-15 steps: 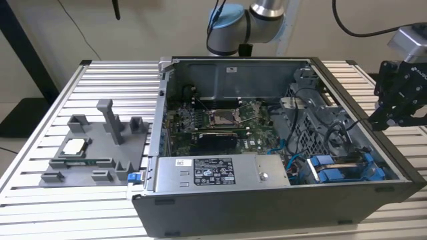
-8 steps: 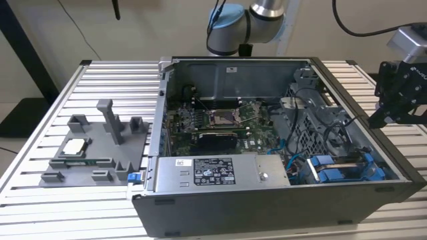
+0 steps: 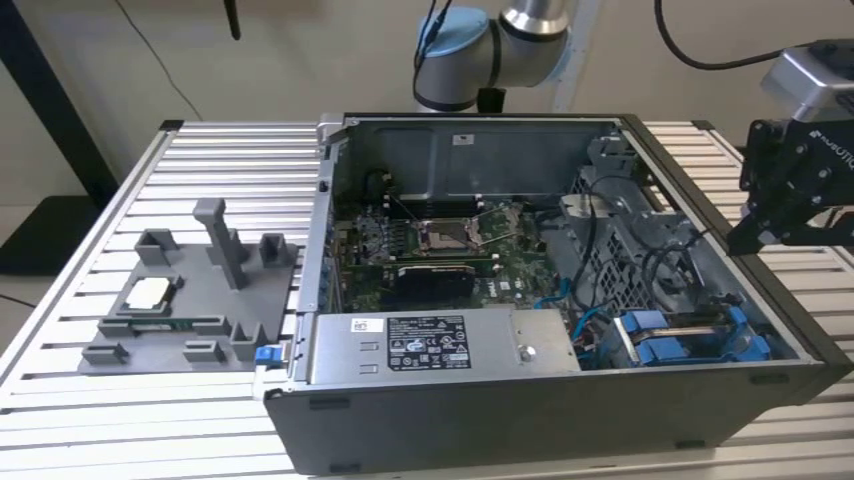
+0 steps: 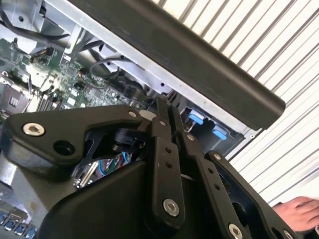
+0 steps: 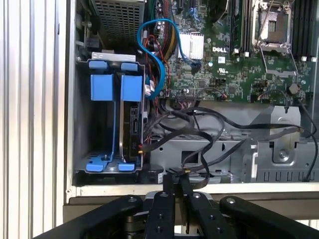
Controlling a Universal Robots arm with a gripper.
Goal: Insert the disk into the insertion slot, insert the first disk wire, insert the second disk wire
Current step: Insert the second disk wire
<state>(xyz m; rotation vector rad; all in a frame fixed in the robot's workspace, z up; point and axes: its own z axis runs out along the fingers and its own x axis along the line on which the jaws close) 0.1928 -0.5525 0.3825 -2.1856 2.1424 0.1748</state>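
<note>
The disk [image 5: 132, 124] stands on edge in its blue carrier [image 3: 678, 338] inside the insertion slot [image 5: 82, 124], at the corner of the open case [image 3: 534, 420] on the exterior view's right. A blue wire [image 5: 155, 59] curls from the board toward the bay. Black wires [image 5: 199, 130] run past the disk's edge; I cannot tell whether any is plugged in. My gripper [image 3: 747, 240] hangs above the case's wall on the exterior view's right, off the disk. In both wrist views its fingertips [image 5: 178, 181] [image 4: 163, 107] are nearly together, most likely with something thin between them.
A silver power supply [image 3: 441, 345] lies along the case's near wall, with the motherboard [image 3: 441, 240] behind it. A grey fixture [image 3: 187, 300] holding small parts sits on the slatted table [image 3: 80, 420] at the exterior view's left. A person's hand [image 4: 299, 209] rests beside the case.
</note>
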